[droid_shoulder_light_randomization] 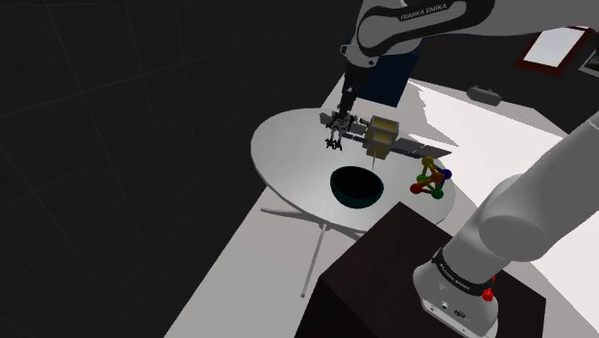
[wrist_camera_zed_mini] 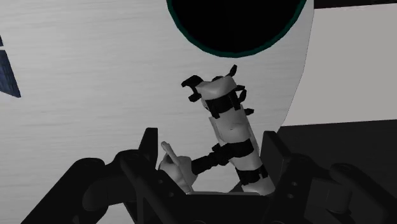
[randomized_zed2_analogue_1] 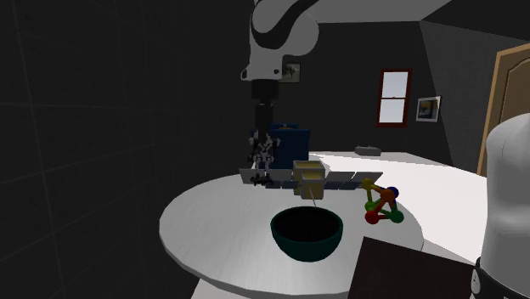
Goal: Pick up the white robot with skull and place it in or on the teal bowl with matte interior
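As fingers (wrist_camera_zed_mini: 273,156) seemingly clasp, robot (wrist_camera_zed_mini: 232,124) hangs

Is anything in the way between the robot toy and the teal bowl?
Nothing visible. The gripper holds the robot, and bare table runs from it to the bowl. The satellite model stands beside that path.

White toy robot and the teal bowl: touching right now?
Apart. The shoulder view shows a strip of bare table between the white toy robot and the teal bowl; the second exterior view agrees.
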`<state>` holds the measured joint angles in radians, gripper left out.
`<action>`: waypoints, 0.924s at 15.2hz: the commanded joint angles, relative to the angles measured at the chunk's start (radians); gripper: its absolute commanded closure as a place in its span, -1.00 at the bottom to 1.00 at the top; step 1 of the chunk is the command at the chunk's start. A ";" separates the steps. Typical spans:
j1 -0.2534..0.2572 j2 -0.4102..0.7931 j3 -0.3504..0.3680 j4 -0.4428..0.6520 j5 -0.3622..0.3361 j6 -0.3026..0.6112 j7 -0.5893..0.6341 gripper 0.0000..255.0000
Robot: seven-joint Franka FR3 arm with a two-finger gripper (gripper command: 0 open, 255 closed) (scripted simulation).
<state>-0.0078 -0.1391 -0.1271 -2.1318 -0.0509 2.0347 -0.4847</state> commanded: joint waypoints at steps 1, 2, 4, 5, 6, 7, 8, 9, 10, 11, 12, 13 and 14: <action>-0.007 -0.084 -0.005 -0.075 -0.012 -0.008 -0.006 1.00; -0.012 -0.124 -0.007 -0.109 -0.018 -0.013 -0.009 1.00; -0.021 -0.203 -0.013 -0.173 -0.030 -0.028 -0.018 1.00; -0.027 -0.243 -0.016 -0.204 -0.037 -0.037 -0.022 1.00; -0.033 -0.284 -0.019 -0.233 -0.043 -0.047 -0.027 1.00; -0.039 -0.324 -0.022 -0.261 -0.050 -0.059 -0.032 1.00; -0.046 -0.365 -0.025 -0.288 -0.056 -0.073 -0.038 1.00; -0.057 -0.429 -0.030 -0.328 -0.067 -0.096 -0.048 1.00; -0.057 -0.427 -0.031 -0.340 -0.067 -0.082 -0.047 1.00; -0.058 -0.425 -0.032 -0.352 -0.068 -0.068 -0.047 1.00; -0.058 -0.422 -0.033 -0.363 -0.069 -0.054 -0.046 1.00; -0.058 -0.419 -0.035 -0.375 -0.070 -0.039 -0.046 1.00; -0.059 -0.416 -0.036 -0.386 -0.071 -0.025 -0.046 1.00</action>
<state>-0.0652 -0.5540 -0.1612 -2.5040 -0.1203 1.9960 -0.5298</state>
